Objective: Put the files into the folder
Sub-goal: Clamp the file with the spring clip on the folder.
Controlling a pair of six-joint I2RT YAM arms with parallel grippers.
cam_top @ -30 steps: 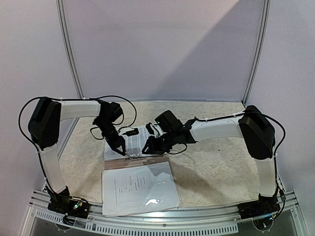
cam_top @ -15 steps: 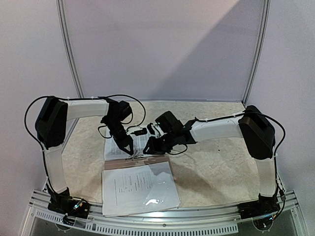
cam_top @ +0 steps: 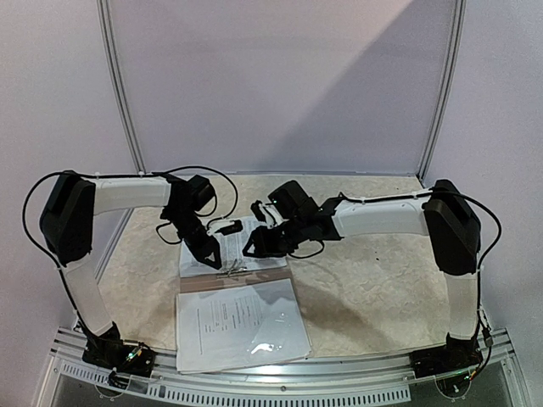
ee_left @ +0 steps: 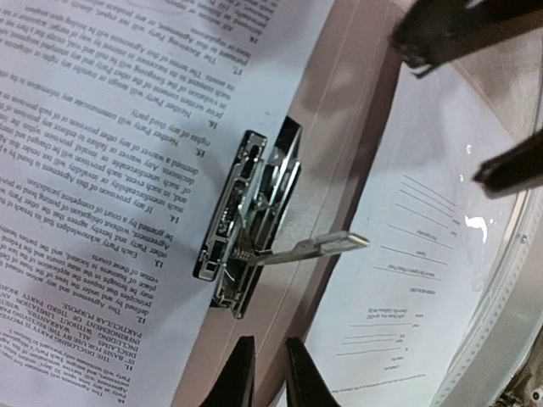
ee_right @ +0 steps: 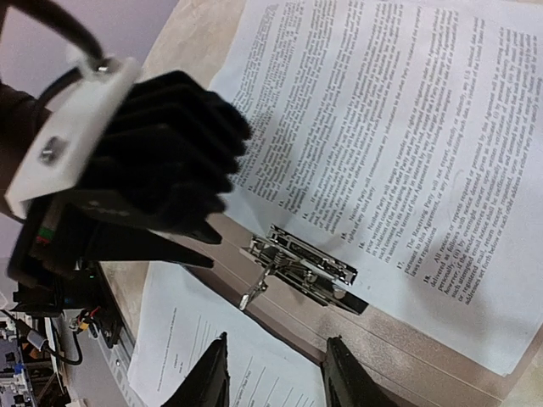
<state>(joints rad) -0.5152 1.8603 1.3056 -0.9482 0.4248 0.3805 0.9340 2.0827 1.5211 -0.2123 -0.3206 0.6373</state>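
The folder (cam_top: pixel 282 274) lies open and flat on the table (cam_top: pixel 382 288), a thin taupe grey-brown board with a smooth matt face and a slightly raised spine strip running across its middle. On that strip sits a small metal clip (ee_left: pixel 250 216), bright chromed steel with a spring inside; its thin flat lever (ee_left: pixel 316 244) sticks out toward the near half.

The files lie on both halves. On the far half there is a plain white sheet (ee_right: pixel 399 127), matt and closely printed with numbered paragraphs of small black text, its edge reaching the clip. On the near half lies a sheet in a clear sleeve (cam_top: pixel 242 326); the plastic is glossy and throws back a white glare, and the page beneath carries only a few short lines.

The left gripper (ee_left: pixel 270 343) hangs close over the spine just beside the clip, its black fingers only a narrow slit apart with nothing between them. The right gripper (ee_right: pixel 277 339) hovers over the same strip from the other side, its fingers clearly apart and empty. The two heads crowd each other: in the right wrist view the left arm's ribbed black housing with its white plate fills the left of the picture and hides part of the far sheet.

The table top is beige with a mottled, stone-like pattern. A slotted aluminium rail (cam_top: pixel 297 377) runs along its near edge, and loose black cables (cam_top: pixel 182 170) arch over the arms
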